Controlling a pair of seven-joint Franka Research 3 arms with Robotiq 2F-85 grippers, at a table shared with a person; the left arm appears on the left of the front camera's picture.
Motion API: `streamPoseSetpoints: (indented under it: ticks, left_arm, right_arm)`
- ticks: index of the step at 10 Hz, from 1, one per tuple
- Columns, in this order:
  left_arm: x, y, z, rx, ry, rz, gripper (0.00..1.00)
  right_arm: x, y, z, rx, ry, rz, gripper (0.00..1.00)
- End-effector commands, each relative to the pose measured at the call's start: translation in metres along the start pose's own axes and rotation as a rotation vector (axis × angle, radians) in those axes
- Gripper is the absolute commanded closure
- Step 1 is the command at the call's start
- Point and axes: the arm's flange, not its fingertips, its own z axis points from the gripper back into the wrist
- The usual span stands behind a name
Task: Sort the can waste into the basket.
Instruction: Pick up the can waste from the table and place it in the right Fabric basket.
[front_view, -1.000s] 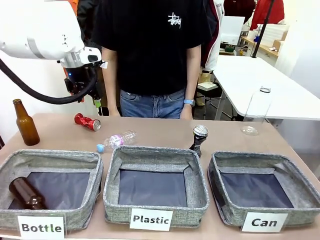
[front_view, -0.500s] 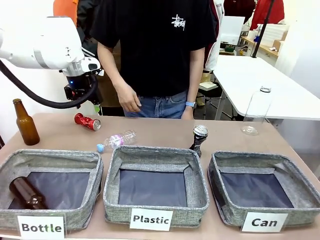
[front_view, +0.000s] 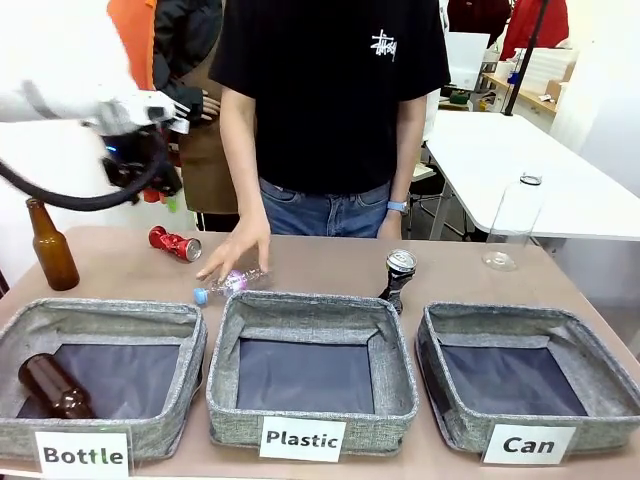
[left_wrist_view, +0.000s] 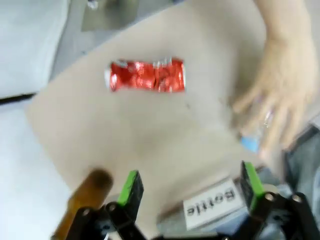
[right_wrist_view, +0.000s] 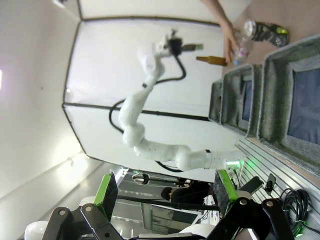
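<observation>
While my left gripper (left_wrist_view: 190, 182), jaws spread and empty, has pulled up above the red can (front_view: 175, 243), the person's hand (front_view: 232, 255) has dropped to the plastic bottle (front_view: 232, 281) beside it, so I'd wait. Neither it nor the black can (front_view: 399, 275) is in the Can basket (front_view: 497, 314); my right gripper (right_wrist_view: 162, 192) idles, spread.

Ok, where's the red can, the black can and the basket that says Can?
red can (front_view: 174, 243): front view, middle of its crushed red side.
black can (front_view: 396, 285): front view, its dark body under the silver top.
basket (front_view: 500, 314): front view, its far grey rim.
</observation>
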Motion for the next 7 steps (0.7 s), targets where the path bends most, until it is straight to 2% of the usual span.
streamPoseSetpoints:
  ticks: [1, 3, 5, 7]
  left_arm:
    - [-0.138, 0.018, 0.054, -0.065, -0.123, -0.08, 0.0]
    - [-0.209, 0.017, 0.054, -0.142, -0.188, -0.261, 0.0]
    - [-0.273, 0.014, 0.041, -0.246, -0.356, -0.381, 0.0]
    - [-0.302, 0.027, 0.033, -0.24, -0.444, -0.276, 0.0]
  right_arm:
    - [-0.003, 0.002, 0.003, 0.002, 0.013, 0.004, 0.0]
    - [-0.003, 0.002, 0.003, 0.002, 0.013, 0.004, 0.0]
    - [-0.003, 0.002, 0.003, 0.002, 0.013, 0.004, 0.0]
    - [-0.003, 0.002, 0.003, 0.002, 0.013, 0.004, 0.0]
